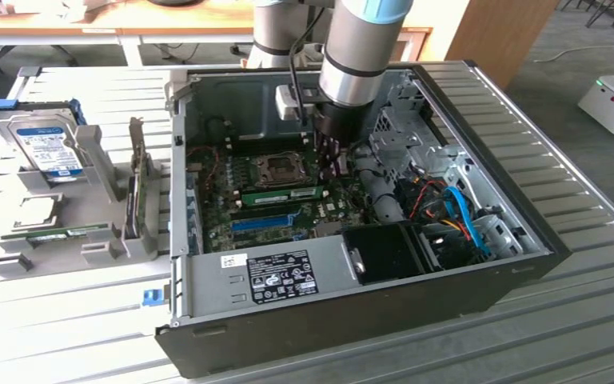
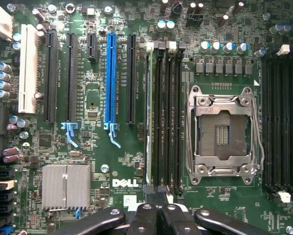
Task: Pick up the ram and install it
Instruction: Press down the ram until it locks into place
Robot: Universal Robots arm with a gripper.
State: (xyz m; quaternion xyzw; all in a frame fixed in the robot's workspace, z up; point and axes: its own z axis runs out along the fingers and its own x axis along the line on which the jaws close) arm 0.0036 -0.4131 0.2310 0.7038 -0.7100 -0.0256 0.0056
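Claw (image 1: 334, 170) was down inside the open black tower case (image 1: 520, 268), over the green motherboard (image 2: 97, 161). It was pressed together and pinching nothing, fingers closed on themselves.

The ram (image 1: 284, 195), a long thin green circuit-board stick, wasn't in the claw. It stood on edge in a black memory slot beside the square silver CPU socket frame (image 2: 222, 129). In the wrist view the ram (image 2: 147, 122) showed edge-on, in the outermost slot of that bank, on the side toward the blue plastic expansion slot (image 2: 110, 78). The closed fingertips sat right at one end of the stick. Couldn't tell if they were touching it.

My read: pickup and placing were done, and this was the seating part of the install. Couldn't tell if the stick was fully home, since the latch at the claw's end was hidden.

A seating push would call for straight-down pressure on the top edge with no side load, and both end latches closing.
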